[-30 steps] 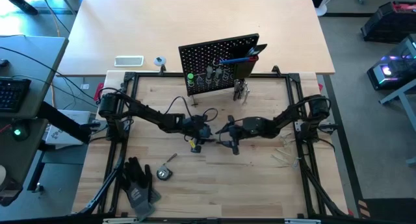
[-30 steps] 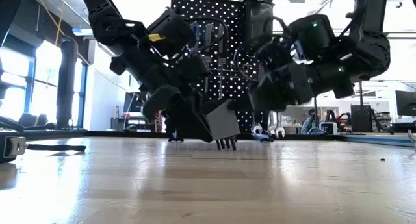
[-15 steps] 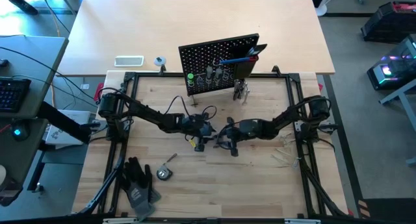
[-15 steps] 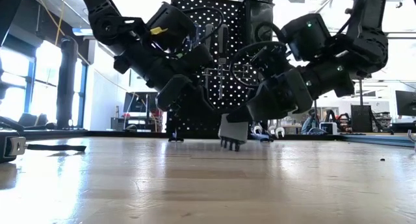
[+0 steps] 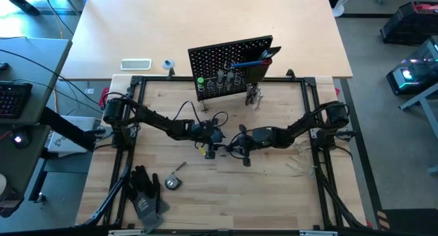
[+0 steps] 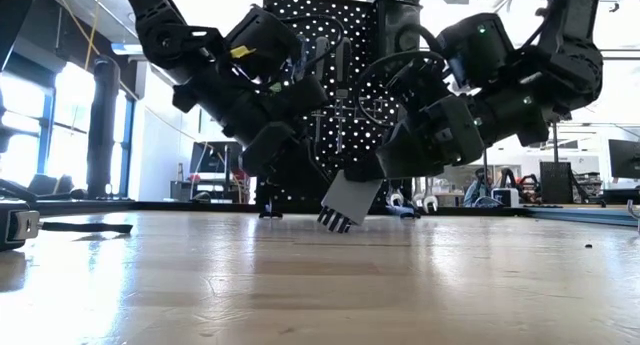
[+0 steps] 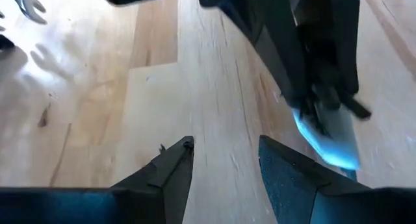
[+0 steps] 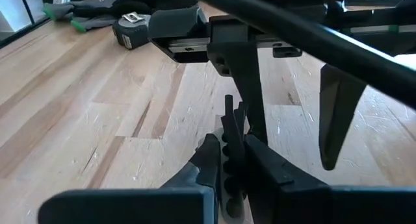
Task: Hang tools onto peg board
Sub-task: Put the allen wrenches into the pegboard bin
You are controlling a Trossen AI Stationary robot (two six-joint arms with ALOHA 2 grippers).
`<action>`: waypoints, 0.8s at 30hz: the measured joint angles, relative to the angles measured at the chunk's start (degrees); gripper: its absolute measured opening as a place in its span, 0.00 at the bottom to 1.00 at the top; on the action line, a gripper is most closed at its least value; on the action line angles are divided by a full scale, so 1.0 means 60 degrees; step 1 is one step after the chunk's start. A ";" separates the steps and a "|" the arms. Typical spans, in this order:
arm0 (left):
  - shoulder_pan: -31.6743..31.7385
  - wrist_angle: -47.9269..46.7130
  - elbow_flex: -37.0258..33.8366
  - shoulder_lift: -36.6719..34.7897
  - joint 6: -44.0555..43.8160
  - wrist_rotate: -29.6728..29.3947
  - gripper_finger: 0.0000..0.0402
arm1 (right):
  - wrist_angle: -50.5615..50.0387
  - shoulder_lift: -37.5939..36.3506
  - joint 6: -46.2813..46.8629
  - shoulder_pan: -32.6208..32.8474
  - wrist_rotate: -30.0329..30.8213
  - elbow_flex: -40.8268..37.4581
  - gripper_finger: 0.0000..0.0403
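Observation:
The black peg board (image 5: 229, 63) stands at the table's far side. Screwdrivers hang in its ring holders, and a box bin (image 5: 259, 72) is fixed to it. Both arms meet at mid-table. My right gripper (image 8: 231, 160) is shut on a small blue-grey tool with dark prongs (image 6: 348, 195), which also shows in the left wrist view (image 7: 328, 136). My left gripper (image 7: 224, 160) is open just to the left of it; nothing lies between its fingers. Silver wrenches (image 5: 254, 96) hang from the board. My right gripper pinches the tool's dark ribbed part (image 8: 229, 123) between its two fingers. It comes from the table's right side, slanting down. The tool's grey body (image 6: 352, 190) hangs tilted below the fingers, its prongs (image 6: 334, 223) pointing down. I cannot tell whether the prongs touch the table.
Black work gloves (image 5: 145, 193) and a tape measure (image 5: 172, 182) lie near the front left. A white flat device (image 5: 135, 63) sits on the far table, left of the board. Bare wood stretches across the table's near half.
My right gripper has shut on the tool that hung at my left gripper. The tool stood with its prongs straight down and is now tipped aslant in my right gripper.

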 joint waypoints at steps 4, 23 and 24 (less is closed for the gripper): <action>0.0000 -0.0317 0.0000 -0.0003 -0.0243 0.0003 0.41 | -0.0392 -0.0329 -0.0013 0.0211 0.0256 -0.0017 0.09; -0.0342 -0.2178 0.0036 -0.0041 -0.2275 0.0115 0.41 | -0.5526 -0.5205 -0.0627 0.1466 0.3048 -0.0036 0.08; -0.0433 -0.2225 0.0029 -0.0070 -0.2290 0.0134 0.41 | -0.5866 -0.5442 -0.0625 0.1542 0.3223 -0.0036 0.08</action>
